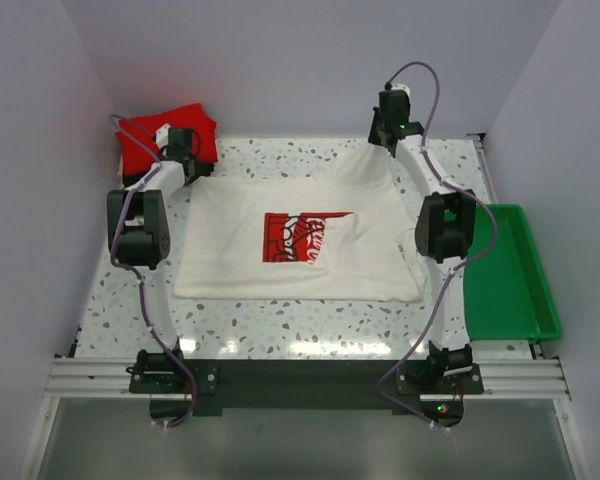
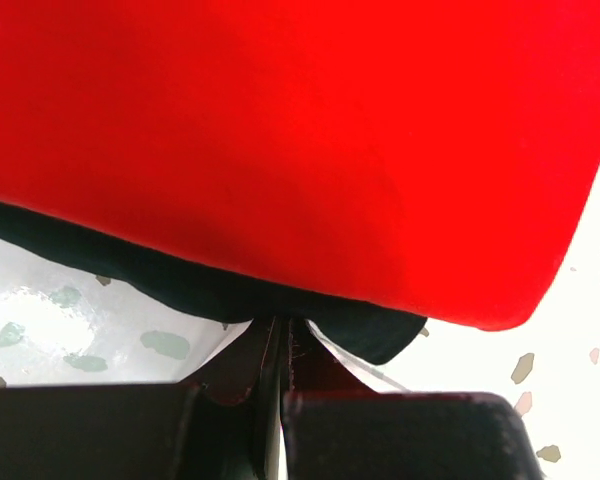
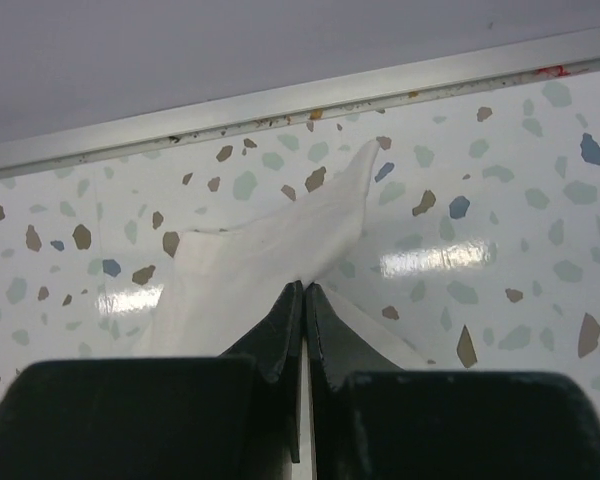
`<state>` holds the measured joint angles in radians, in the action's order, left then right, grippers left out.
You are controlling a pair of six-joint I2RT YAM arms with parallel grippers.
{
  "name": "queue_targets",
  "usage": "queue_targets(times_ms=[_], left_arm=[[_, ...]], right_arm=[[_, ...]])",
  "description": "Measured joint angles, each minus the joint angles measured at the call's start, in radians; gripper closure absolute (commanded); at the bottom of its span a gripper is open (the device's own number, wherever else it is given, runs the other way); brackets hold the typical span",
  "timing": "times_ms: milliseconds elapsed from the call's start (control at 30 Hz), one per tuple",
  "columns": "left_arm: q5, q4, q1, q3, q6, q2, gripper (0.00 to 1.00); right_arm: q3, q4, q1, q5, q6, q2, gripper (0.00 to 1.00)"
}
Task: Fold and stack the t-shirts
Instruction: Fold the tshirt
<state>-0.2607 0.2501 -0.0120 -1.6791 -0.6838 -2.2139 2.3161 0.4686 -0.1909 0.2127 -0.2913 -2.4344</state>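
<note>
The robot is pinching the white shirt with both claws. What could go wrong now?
1. The right gripper pinches only a thin corner of the white t-shirt, so it might slip out.
2. The left gripper sits right beside the folded red shirt and black shirt; moving could drag that pile.
3. A crease crosses the red print, so the fold may come out crooked.

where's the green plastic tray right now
Top view: the green plastic tray lies at the right edge of the speckled table, just right of the spread cream-white cloth t-shirt.
</note>
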Motion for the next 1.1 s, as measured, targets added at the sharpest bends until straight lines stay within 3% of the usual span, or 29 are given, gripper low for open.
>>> queue_targets(times_ms=[233, 467, 867, 1100], left_arm=[[0.018, 0.002, -0.01, 0.01, 0.0, 0.017, 1.0], [0.023, -0.001, -0.024, 0.085, -0.001, 0.127, 1.0], [0.03, 0.003, -0.041, 0.295, 0.0, 0.281, 1.0], [0.034, 0.006, -0.045, 0.419, 0.0, 0.372, 1.0]], right_arm=[[-0.258, -0.043, 0.0, 0.009, -0.003, 0.174, 1.0], [-0.481, -0.048, 0.0, 0.013, -0.027, 0.36, 1.0], [-0.955, -0.076, -0.014, -0.003, -0.123, 0.798, 1.0], [-1.158, -0.069, -0.044, -0.014, -0.163, 0.924, 1.0]])
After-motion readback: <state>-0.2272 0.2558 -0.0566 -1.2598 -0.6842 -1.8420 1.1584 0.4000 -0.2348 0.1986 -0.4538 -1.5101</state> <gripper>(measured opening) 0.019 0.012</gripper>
